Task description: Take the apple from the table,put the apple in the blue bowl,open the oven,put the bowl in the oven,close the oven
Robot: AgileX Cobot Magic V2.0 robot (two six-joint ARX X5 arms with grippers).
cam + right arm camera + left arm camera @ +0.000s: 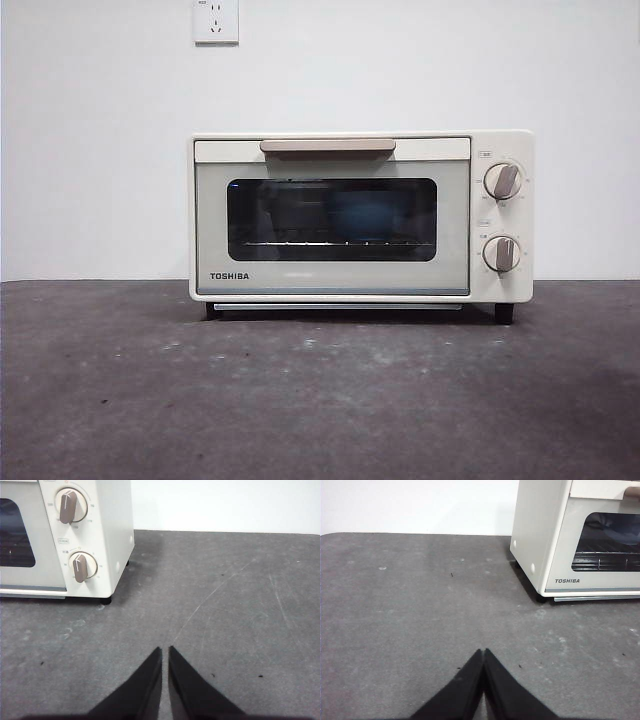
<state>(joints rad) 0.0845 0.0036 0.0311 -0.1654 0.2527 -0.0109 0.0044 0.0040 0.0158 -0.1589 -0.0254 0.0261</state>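
Observation:
The cream-white oven [360, 216] stands at the middle of the table [320, 400] with its door closed and the beige bar handle [328, 146] up. Behind the dark glass a dim blue shape, the blue bowl [365, 215], rests on the wire rack. The apple is hidden. My left gripper [483, 651] is shut and holds nothing, over bare table left of the oven [570, 535]. My right gripper [165, 649] is shut and holds nothing too, over the table right of the oven [65, 535]. Neither arm shows in the front view.
Two knobs [502, 181] sit on the oven's right panel. A wall socket [216, 20] is on the white wall behind. The table's far left corner [330, 535] is rounded.

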